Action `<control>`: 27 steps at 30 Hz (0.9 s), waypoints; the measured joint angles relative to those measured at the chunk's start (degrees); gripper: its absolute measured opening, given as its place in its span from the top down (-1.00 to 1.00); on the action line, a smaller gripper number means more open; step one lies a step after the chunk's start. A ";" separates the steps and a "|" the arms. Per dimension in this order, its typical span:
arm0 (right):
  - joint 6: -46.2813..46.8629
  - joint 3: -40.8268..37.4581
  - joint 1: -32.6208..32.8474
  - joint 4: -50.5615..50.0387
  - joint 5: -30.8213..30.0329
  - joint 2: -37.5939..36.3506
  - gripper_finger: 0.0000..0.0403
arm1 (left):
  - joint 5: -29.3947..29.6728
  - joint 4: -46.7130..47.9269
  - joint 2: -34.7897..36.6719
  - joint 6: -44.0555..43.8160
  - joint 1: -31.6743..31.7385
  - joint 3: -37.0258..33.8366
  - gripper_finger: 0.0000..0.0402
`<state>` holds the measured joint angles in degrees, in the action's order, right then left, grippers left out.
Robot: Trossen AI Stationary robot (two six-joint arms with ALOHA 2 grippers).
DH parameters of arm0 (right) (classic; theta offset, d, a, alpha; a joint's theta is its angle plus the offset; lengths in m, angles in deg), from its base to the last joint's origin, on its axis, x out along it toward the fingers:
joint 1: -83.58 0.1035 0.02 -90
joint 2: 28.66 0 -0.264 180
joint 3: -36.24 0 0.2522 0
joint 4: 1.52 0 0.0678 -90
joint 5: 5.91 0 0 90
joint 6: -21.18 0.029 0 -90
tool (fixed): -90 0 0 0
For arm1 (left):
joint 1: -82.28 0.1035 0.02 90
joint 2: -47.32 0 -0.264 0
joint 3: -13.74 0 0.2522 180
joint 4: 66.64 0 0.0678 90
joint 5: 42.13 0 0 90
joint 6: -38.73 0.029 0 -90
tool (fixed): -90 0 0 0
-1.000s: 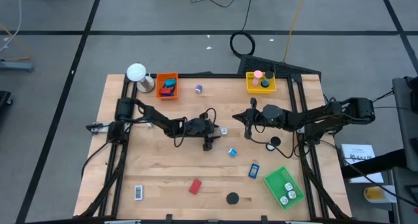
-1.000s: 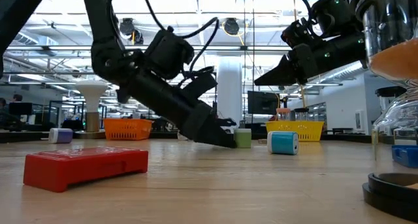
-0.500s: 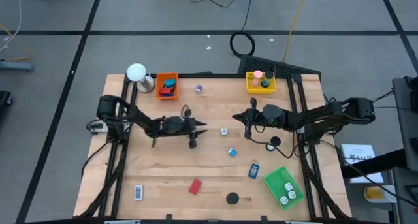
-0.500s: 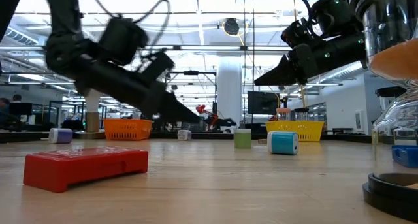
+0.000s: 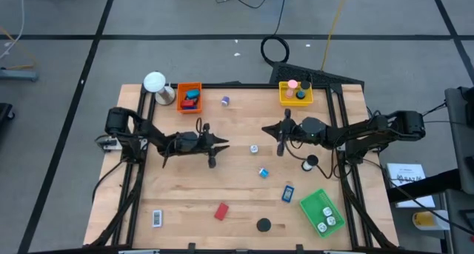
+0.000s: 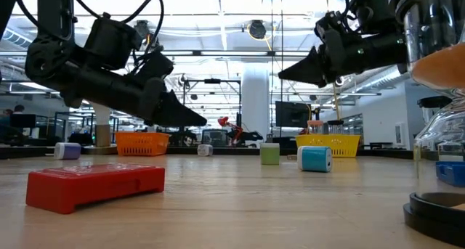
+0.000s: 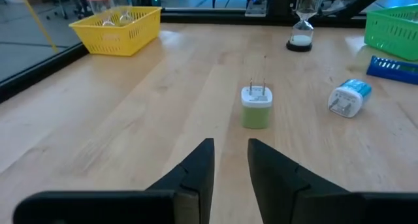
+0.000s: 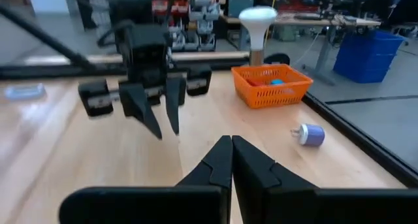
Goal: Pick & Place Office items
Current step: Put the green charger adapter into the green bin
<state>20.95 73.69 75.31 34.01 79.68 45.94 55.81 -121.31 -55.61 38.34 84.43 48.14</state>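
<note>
Left gripper point(image 5: 213, 144) hovers above the table point(image 5: 178, 195) left of centre, fingers point(image 7: 196, 168) parted by a narrow gap with nothing between them. Ahead of it on the wood stands a green plug adapter point(image 7: 256, 106), prongs up, and beyond that a blue plug adapter point(image 7: 346, 98) lying on its side.

Right gripper point(image 5: 281, 135) is held above the table right of centre, facing the left arm; its fingers point(image 8: 219, 160) are pressed together and empty — no item between them.

Office items lie as follows:
- Green adapter sits between the two grippers in the high view; the blue one nearer the front edge.
- Purple plug adapter at the back, just beside the orange tray point(image 5: 189, 87), which holds blue and red pieces.
- Yellow tray point(image 5: 295, 98) at back right holds a pink-topped piece and a dark one.
- Red rectangle point(image 5: 221, 211) and black-and-white rectangle point(image 5: 156, 218) near the front left.
- Blue rectangle point(image 5: 287, 194) just beside the green tray point(image 5: 311, 202), which holds white pieces.
- Black disc point(image 5: 264, 225) at the front centre — well apart from both grippers.
- Hourglass point(image 5: 311, 163) on a black base, near the right arm.

White ball-topped object point(image 5: 155, 83) stands at the back left corner.
</note>
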 joint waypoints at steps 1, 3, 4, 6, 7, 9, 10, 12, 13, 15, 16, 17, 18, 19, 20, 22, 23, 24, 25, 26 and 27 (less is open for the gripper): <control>1.26 0.23 -0.10 0.22 -0.07 -0.02 0.98 | 0.00 -0.06 0.00 0.16 0.00 0.15 0.54; 4.55 1.64 -0.29 -2.06 -0.18 -0.02 0.99 | 0.00 -0.22 0.00 0.24 0.00 0.38 0.54; 5.74 2.90 -0.29 -4.94 -0.44 -0.02 0.99 | 0.00 -0.18 0.00 0.18 0.00 0.45 0.54; 7.15 7.03 -0.23 -15.52 -2.36 -0.01 1.00 | 0.00 -0.21 0.00 0.11 0.00 0.58 0.54; 7.62 9.83 -0.19 -22.66 -3.74 0.25 0.99 | 0.00 -0.29 0.00 0.10 0.00 0.58 0.54; 8.15 15.60 -0.15 -36.10 -6.87 1.63 0.98 | 0.00 -0.33 0.00 0.10 0.00 0.58 0.54; 8.15 18.12 -0.02 -41.51 -8.28 2.66 0.98 | 0.00 -0.35 0.00 0.11 0.00 0.58 0.54; 8.11 22.46 0.08 -48.01 -9.04 5.00 0.94 | -0.02 -0.35 0.00 0.09 0.00 0.58 0.54; 8.08 24.31 0.08 -50.25 -8.02 5.99 0.92 | 0.00 -0.41 0.00 0.09 0.02 0.58 0.54; 8.03 27.92 0.15 -54.10 -4.35 8.51 0.84 | -0.02 -0.67 0.00 0.09 0.01 0.58 0.54; 7.95 29.71 0.19 -55.94 -2.74 9.89 0.79 | -0.02 -0.76 0.00 0.09 0.00 0.58 0.54; 7.85 31.33 0.47 -58.52 -1.40 11.05 0.73 | -0.03 -0.76 0.00 0.11 0.00 0.58 0.54; 7.75 32.92 0.78 -61.53 -0.72 12.33 0.67 | -0.09 -0.71 0.00 0.09 0.02 0.58 0.54; 7.35 34.58 1.07 -63.80 -0.13 13.54 0.60 | -0.09 -0.71 0.00 0.09 0.02 0.58 0.54; 7.20 36.37 1.52 -65.56 0.10 14.63 0.53 | -0.09 -0.78 0.00 0.11 0.01 0.58 0.54; 6.90 39.44 2.47 -69.79 0.08 16.61 0.38 | -0.11 -1.07 0.00 0.09 0.02 0.60 0.54; 6.54 40.78 2.96 -71.40 0.07 17.62 0.31 | -0.11 -1.03 0.00 0.11 0.02 0.60 0.54; 6.03 41.90 3.55 -72.52 0.07 18.42 0.23 | -0.13 -1.03 0.00 0.11 0.00 0.60 0.54; 5.49 42.63 4.13 -73.53 0.07 19.12 0.16 | -0.13 -1.18 0.00 0.11 0.02 0.60 0.54; 5.20 43.25 4.70 -74.52 0.06 19.88 0.10 | -0.12 -1.47 0.00 0.11 0.02 0.60 0.54; 5.00 43.79 5.24 -74.74 0.06 20.69 0.03 | -0.11 -1.61 0.01 0.11 0.02 0.62 0.54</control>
<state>25.96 117.49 80.55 -40.72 79.74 66.64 55.70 -122.92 -55.60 38.45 84.46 48.76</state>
